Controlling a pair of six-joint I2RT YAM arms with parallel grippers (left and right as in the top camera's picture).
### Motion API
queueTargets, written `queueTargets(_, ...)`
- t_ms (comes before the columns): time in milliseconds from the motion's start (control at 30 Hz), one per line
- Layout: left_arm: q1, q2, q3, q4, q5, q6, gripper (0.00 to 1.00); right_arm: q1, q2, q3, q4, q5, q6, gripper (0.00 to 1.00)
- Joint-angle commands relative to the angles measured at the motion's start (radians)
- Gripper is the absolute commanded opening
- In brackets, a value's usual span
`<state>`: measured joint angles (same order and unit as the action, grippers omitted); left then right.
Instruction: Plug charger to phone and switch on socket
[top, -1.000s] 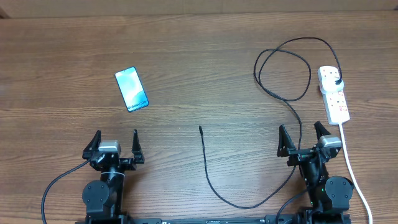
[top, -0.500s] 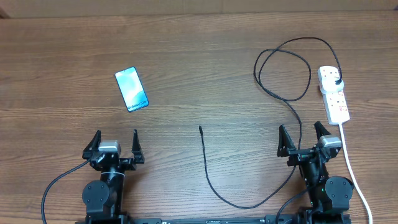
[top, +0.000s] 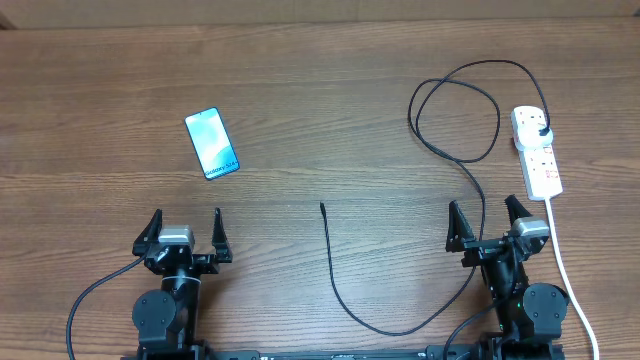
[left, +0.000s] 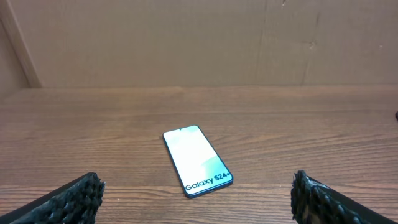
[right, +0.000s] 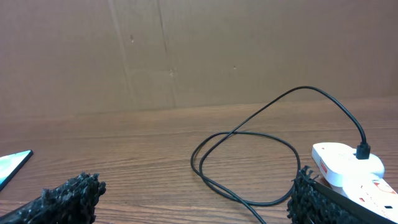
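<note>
On the brown wooden table (top: 320, 80), the left gripper (top: 186, 232) and right gripper (top: 486, 222) sit at the near edge, jaws wide and empty. The white oblong power strip (top: 540, 160), far right, holds the plug of the long thin black charger cable (top: 329, 250) (switch position unreadable). The slim blue-screened smartphone (top: 212, 144), far left, lies well apart from the loose connector tip (top: 322, 206), so both steps look undone.

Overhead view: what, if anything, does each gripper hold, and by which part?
Nothing is held. The left gripper and right gripper stand open and empty; charger and phone lie ungripped.
</note>
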<state>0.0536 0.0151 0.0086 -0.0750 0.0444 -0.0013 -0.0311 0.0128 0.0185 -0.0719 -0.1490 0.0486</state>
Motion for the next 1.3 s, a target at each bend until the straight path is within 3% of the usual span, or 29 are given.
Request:
queueTargets(0, 0.0, -0.01, -0.004, 0.0, -0.003, -0.013, 1.0, 0.004, -0.01, -0.011, 0.002, 0.014, 0.004, 1.0)
queueTargets(900, -0.001, -0.01, 0.008, 0.015, 0.043, -0.014, 1.0, 0.004, -0.01, -0.011, 0.002, 0.014, 0.004, 1.0)
queueTargets(1267, -0.001, -0.009, 0.1, -0.066, 0.052, -0.014, 1.0, 0.004, -0.01, -0.011, 0.002, 0.014, 0.004, 1.0)
